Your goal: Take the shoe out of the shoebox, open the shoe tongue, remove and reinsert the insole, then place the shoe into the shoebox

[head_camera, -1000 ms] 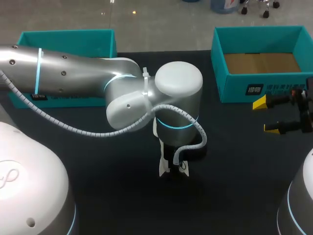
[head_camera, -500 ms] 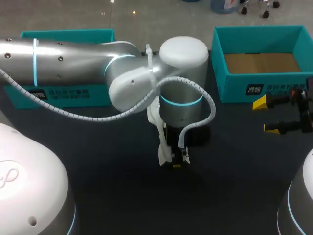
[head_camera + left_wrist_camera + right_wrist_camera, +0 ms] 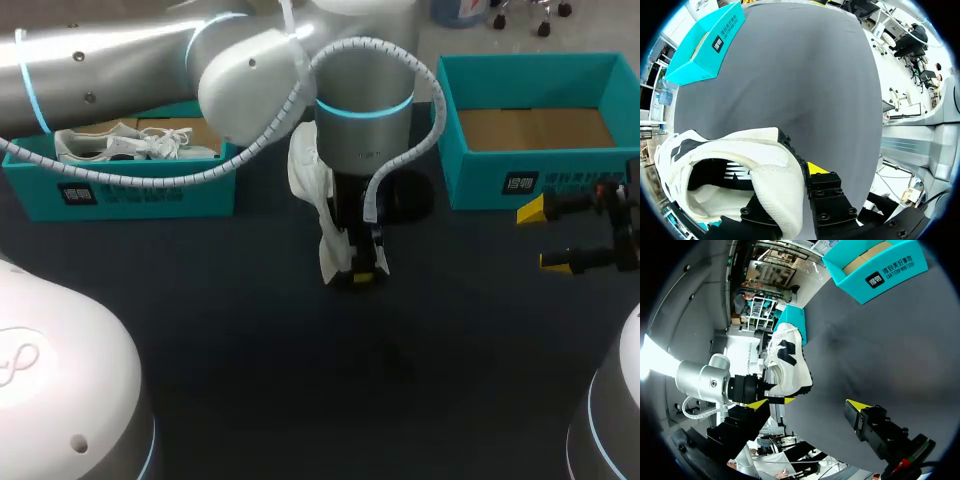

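Note:
A white shoe (image 3: pixel 318 215) with black markings hangs above the black table, toe end pointing to the back. My left gripper (image 3: pixel 366 272) is shut on its collar (image 3: pixel 782 192); one yellow fingertip (image 3: pixel 815 168) presses its outer side and the other finger is hidden inside the shoe. In the right wrist view the shoe (image 3: pixel 788 359) hangs from the left gripper (image 3: pixel 751 388) well ahead of my right gripper (image 3: pixel 807 405). At the table's right edge, my right gripper (image 3: pixel 560 238) stands open and empty. The teal shoebox (image 3: pixel 528 170) at the back right shows only its brown bottom.
A second teal shoebox (image 3: pixel 130 190) stands at the back left with another white shoe (image 3: pixel 112 145) lying in it. My left arm (image 3: pixel 230 70) spans the back of the table from the left to the middle.
My left gripper closed on the shoe and raised it off the table, carrying it slightly farther back. The arm rose, uncovering the left box and its shoe. The right arm stayed still.

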Motion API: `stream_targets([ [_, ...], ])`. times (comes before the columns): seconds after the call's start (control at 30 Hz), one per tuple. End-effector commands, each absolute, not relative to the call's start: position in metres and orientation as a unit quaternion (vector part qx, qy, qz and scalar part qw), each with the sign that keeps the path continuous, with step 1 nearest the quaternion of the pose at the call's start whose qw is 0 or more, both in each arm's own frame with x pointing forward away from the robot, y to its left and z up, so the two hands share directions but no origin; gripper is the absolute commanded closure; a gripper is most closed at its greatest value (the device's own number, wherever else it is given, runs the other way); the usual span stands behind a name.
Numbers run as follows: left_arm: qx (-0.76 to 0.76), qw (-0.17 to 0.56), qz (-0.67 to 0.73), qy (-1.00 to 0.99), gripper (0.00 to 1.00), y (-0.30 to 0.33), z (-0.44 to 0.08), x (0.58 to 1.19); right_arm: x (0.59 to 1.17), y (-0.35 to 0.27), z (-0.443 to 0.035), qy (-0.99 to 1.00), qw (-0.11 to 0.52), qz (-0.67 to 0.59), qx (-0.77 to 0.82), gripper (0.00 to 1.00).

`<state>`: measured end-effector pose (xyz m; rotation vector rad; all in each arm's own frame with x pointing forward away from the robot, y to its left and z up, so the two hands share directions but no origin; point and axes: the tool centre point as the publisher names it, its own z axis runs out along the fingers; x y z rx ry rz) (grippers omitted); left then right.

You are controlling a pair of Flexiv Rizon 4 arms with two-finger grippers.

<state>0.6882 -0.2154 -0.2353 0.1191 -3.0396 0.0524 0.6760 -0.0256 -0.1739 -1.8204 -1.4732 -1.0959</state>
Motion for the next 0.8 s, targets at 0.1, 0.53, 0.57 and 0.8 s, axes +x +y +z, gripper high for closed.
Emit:
stream_targets([
  [0.1, 0.037, 0.037, 0.034, -0.998, 1.0, -0.206, -0.174, 0.687, 0.675, -0.025, -0.174, -0.547, 0.273, -0.407, -0.679, 0.0],
  [0.53, 0.046, 0.022, 0.042, -0.998, 1.0, -0.207, -0.158, 0.686, 0.675, -0.025, -0.174, -0.547, 0.273, -0.407, -0.679, 0.0],
  [0.57, 0.046, 0.022, 0.042, -0.998, 1.0, -0.207, -0.158, 0.686, 0.675, -0.025, -0.174, -0.547, 0.273, -0.407, -0.679, 0.0],
  [0.8, 0.034, 0.039, 0.047, -0.998, 1.0, -0.194, -0.158, 0.692, 0.675, -0.025, -0.174, -0.547, 0.273, -0.407, -0.679, 0.0],
])
